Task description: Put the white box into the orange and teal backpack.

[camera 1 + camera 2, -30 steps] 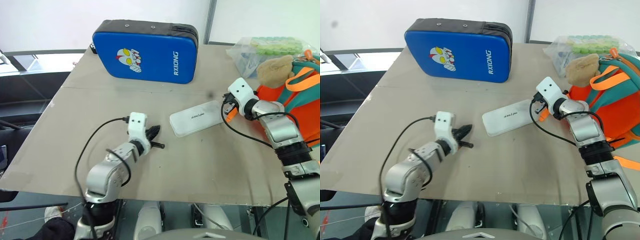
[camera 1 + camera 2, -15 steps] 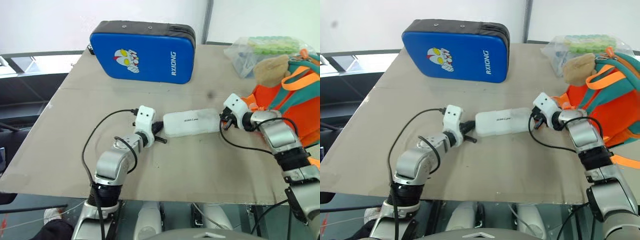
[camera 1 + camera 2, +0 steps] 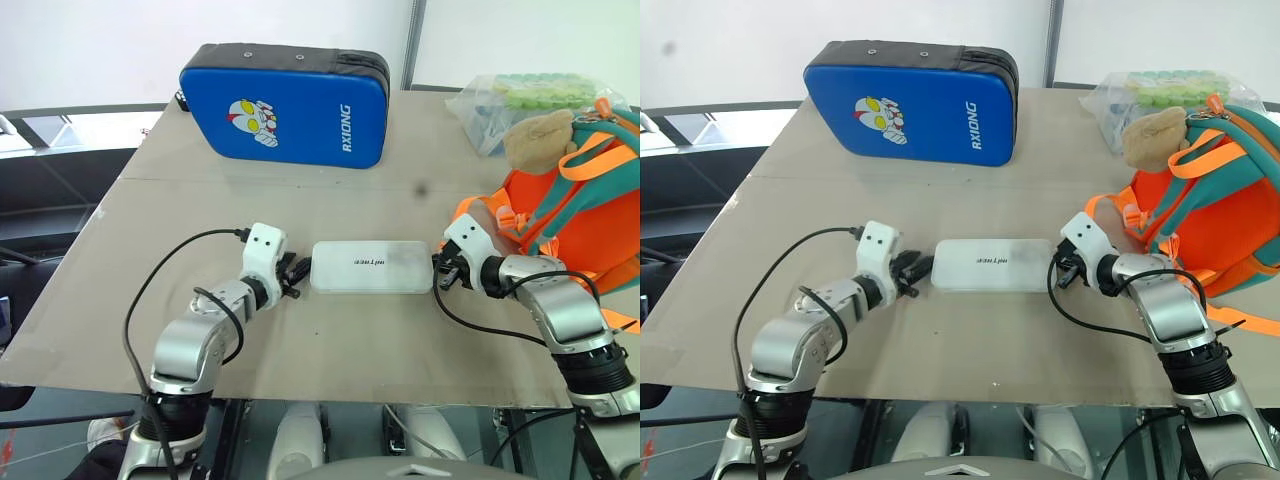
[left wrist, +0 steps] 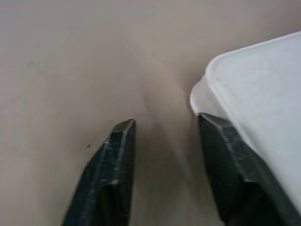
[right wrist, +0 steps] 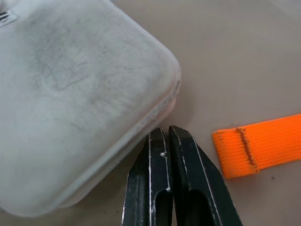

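White box: the white box [image 3: 371,268] lies flat on the surface [image 3: 330,340], lengthwise between the two pincers, lettering up — not lifted.
Backpack: the orange and teal backpack [image 3: 575,200] stands at the robot's right edge of the surface, a tan plush toy [image 3: 540,135] at its top; one orange strap end [image 5: 256,146] lies loose near the box's right end.
Left pincer: the left pincer [image 3: 292,277] sits at the box's left end with its fingers parted; one finger [image 4: 225,155] is right at the box's corner, nothing between them.
Right pincer: the right pincer [image 3: 443,273] is at the box's right end, fingers pressed together, empty.
Progress: early — the box is bracketed, not gripped.
Left to do: grasp or squeeze the box, carry it right, put it inside the backpack; whether the bag is open I cannot tell.
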### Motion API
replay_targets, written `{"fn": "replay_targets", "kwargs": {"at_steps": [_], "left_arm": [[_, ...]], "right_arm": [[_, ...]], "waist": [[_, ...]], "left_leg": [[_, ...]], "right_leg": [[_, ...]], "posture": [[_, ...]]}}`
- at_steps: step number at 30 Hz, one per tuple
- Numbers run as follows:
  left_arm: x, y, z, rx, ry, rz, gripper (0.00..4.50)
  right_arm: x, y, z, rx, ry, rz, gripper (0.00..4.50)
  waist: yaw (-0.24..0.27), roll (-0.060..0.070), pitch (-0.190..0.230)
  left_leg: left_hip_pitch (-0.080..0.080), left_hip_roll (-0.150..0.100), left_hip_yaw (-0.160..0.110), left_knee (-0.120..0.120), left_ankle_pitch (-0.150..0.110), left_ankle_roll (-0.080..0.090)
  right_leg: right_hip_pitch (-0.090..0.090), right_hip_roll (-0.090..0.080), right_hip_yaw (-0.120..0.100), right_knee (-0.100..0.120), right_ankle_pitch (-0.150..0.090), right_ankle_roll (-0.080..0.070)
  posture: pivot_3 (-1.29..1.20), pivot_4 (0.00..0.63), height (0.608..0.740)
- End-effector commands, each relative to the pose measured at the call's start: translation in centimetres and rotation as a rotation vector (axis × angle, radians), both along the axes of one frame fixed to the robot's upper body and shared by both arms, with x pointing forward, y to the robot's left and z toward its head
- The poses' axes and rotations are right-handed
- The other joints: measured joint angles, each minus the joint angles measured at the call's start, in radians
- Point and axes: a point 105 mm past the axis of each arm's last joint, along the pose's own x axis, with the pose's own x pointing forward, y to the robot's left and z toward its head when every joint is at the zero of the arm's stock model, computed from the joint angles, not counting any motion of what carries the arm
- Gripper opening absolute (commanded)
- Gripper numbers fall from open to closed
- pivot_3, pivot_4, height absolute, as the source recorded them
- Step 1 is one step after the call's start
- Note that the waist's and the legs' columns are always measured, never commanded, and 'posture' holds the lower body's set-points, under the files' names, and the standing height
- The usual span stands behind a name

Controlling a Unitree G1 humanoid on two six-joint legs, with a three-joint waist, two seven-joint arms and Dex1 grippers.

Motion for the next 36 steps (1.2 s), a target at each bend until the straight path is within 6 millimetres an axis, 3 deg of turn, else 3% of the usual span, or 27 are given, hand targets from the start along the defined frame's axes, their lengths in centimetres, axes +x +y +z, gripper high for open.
{"fn": "replay_targets", "kwargs": {"at_steps": [1,3,8,15,25,30,36], "left_arm": [[-2.2,1.7,0.8,-0.102,0.092,-0.108,3.66],[-2.8,2.9,1.3,-0.159,0.135,-0.128,4.44],[-4.1,3.9,3.2,-0.431,0.308,-0.214,4.44],[-4.9,0.8,2.4,-0.598,0.451,-0.272,4.44],[-4.5,-2.4,-0.3,-0.68,0.522,-0.235,4.44],[-5.5,-1.3,-1.2,-0.647,0.542,-0.187,4.44],[-6.9,0.1,-1.5,-0.599,0.561,-0.151,4.44]], "right_arm": [[-0.2,1.6,0.7,0.02,-0.044,0.072,0.0],[-0.2,1.5,0.6,0.021,-0.046,0.073,0.0],[-0.2,1.6,0.3,0.007,-0.058,0.101,0.0],[-0.5,2.3,0.6,0.013,-0.069,0.133,0.0],[-2.4,4.2,-0.2,0.013,-0.028,0.252,0.0],[-2.4,4.4,-0.4,0.005,-0.027,0.252,0.0],[-2.2,3.9,-0.5,-0.009,-0.028,0.24,0.0]], "waist": [[-0.004,0.0,0.0],[-0.006,0.0,0.0],[0.0,0.0,0.001],[0.0,-0.001,0.001],[0.007,0.001,0.0],[0.003,0.001,-0.001],[-0.004,0.001,-0.001]], "left_leg": [[0.0,0.0,0.0,0.0,0.0,0.0],[0.001,0.0,-0.002,0.0,0.0,0.0],[-0.001,0.0,-0.004,0.0,0.0,0.0],[-0.002,-0.003,-0.005,0.0,0.0,0.0],[0.002,-0.006,-0.014,0.0,0.0,0.0],[0.012,-0.008,-0.014,0.0,0.0,0.0],[0.015,-0.007,-0.015,-0.005,0.0,0.0]], "right_leg": [[0.0,0.0,0.0,0.0,0.0,0.0],[0.0,0.001,0.0,0.0,0.0,0.0],[-0.001,0.001,-0.002,0.0,0.0,0.0],[0.0,-0.002,-0.001,-0.001,0.0,0.0],[0.005,-0.002,-0.001,-0.001,0.0,0.0],[0.016,-0.005,-0.002,-0.003,0.0,0.0],[0.016,-0.003,0.001,-0.003,-0.001,0.0]], "posture": [[0.0,0.15,0.74],[0.0,0.15,0.74],[0.0,0.15,0.74],[0.0,0.15,0.74],[0.0,0.15,0.74],[0.0,0.15,0.74],[0.0,0.15,0.74]]}}
